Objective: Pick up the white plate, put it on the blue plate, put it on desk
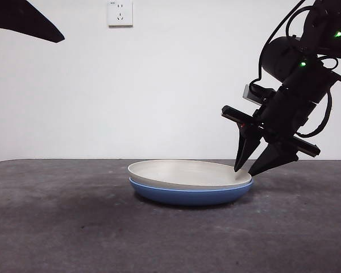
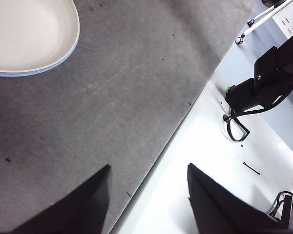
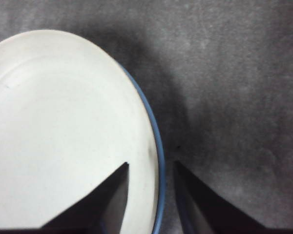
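White plate [image 1: 187, 172] nests on blue plate [image 1: 190, 195] (right gripper [image 1: 251, 169] straddles rim).

white plate [image 1: 187, 172]: cream, matte, shallow, upright, nested inside blue plate, slightly tilted, rim higher on one side
blue plate [image 1: 190, 195]: glossy, underneath, flat on desk, rim showing around white plate
desk [image 1: 62, 227]: dark grey, mottled

Cream-white plate [image 1: 182, 172] sits on a glossy blue plate [image 1: 190, 196]; the tabletop [image 1: 57, 227] is mottled dark grey; the gripper [image 1: 251, 168] is black.
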Robot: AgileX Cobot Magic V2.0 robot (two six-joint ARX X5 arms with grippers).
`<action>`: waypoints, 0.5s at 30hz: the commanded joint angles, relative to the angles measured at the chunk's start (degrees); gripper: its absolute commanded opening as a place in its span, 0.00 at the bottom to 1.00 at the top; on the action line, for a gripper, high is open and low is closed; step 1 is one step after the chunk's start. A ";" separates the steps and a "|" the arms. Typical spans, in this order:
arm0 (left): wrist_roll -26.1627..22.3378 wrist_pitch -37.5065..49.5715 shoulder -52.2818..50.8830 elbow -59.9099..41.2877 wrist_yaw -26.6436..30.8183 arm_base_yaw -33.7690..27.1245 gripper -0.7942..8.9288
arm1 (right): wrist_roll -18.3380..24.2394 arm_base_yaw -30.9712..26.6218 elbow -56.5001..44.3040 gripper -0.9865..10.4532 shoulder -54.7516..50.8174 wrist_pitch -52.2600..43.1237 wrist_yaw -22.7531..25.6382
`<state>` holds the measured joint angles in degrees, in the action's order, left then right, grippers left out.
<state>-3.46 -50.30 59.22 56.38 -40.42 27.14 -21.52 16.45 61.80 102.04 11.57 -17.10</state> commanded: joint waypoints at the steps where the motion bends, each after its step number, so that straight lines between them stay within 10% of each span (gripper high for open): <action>1: 0.09 0.57 0.24 0.68 -0.11 0.26 0.34 | -0.81 0.31 1.22 0.24 0.94 -0.37 0.13; 15: 0.09 0.59 0.24 0.68 -0.11 0.26 0.34 | 0.33 -0.42 1.33 0.29 -10.05 2.47 1.05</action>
<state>-3.46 -50.30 59.22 56.38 -40.42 27.14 -21.82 16.03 61.82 92.49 13.98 -16.25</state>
